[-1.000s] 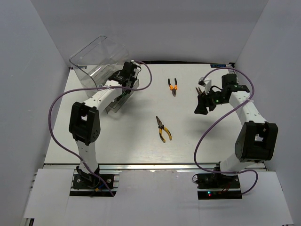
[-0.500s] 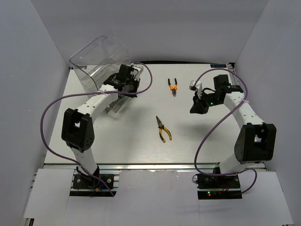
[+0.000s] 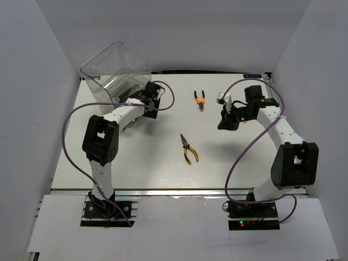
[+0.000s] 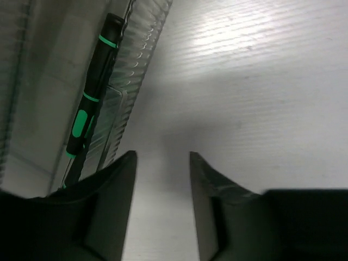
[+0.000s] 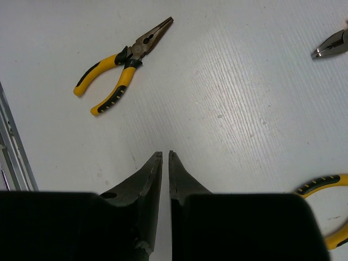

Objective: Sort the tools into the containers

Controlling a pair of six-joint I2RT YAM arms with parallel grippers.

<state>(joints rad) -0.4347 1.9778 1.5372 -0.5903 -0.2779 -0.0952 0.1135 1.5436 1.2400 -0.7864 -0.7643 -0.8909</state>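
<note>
The containers (image 3: 116, 69) are a clear cabinet at the back left, with a drawer (image 4: 137, 61) pulled out. A black-and-green screwdriver (image 4: 93, 91) lies in that drawer. My left gripper (image 3: 151, 107) (image 4: 162, 155) hovers beside the drawer over bare table, open and empty. Yellow-handled pliers (image 3: 189, 149) (image 5: 117, 70) lie mid-table and small orange-handled pliers (image 3: 200, 100) lie further back. My right gripper (image 3: 224, 124) (image 5: 165, 153) hangs right of them, shut on nothing. Another yellow pliers handle (image 5: 326, 180) shows beside it; the top view hides it.
White walls enclose the table (image 3: 163, 168) on three sides. Purple cables (image 3: 70, 117) loop off both arms. A metal rail (image 5: 13, 147) runs along the table's front edge.
The right gripper has moved left toward mid-table and its jaws have come together. The left arm has shifted beside the drawer.
</note>
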